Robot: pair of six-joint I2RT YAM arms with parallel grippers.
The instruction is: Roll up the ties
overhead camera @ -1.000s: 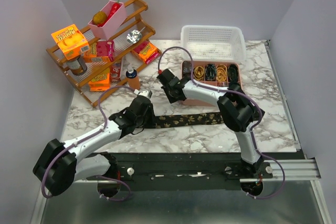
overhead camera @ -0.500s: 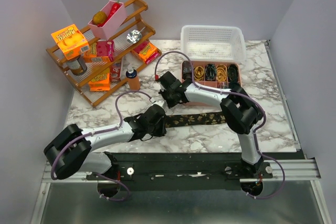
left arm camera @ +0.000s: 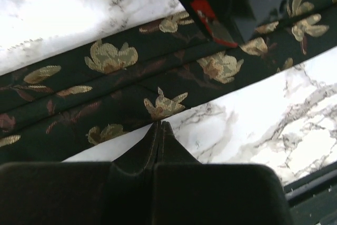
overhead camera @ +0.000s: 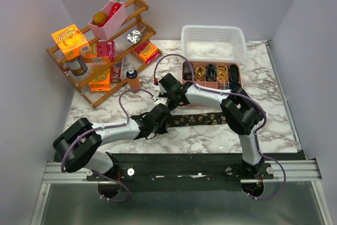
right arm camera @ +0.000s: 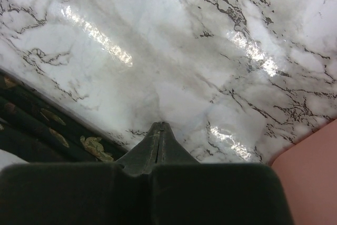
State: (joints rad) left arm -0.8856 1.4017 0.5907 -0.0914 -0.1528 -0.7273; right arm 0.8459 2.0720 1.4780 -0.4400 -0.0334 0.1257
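Note:
A black tie (overhead camera: pixel 197 119) with gold flowers lies flat across the marble table, running left to right. In the left wrist view the tie (left arm camera: pixel 131 82) fills the middle, folded lengthwise. My left gripper (overhead camera: pixel 160 115) is shut and empty, its tip (left arm camera: pixel 159 125) at the tie's near edge. My right gripper (overhead camera: pixel 167 89) is shut and empty, hovering over bare marble (right arm camera: pixel 159 125) just beyond the tie (right arm camera: pixel 31 125). Several rolled ties (overhead camera: pixel 210 72) sit as coils in a pink box.
A pink divided box (overhead camera: pixel 212 82) and a white basket (overhead camera: pixel 213 43) stand at the back right. A wooden rack (overhead camera: pixel 102 51) with snack boxes is at the back left; a small brown bottle (overhead camera: pixel 133 79) stands before it.
My left arm has swung right along the tie, from its left end toward the middle. My right gripper has shifted slightly. The tie's left part now lies under my left gripper.

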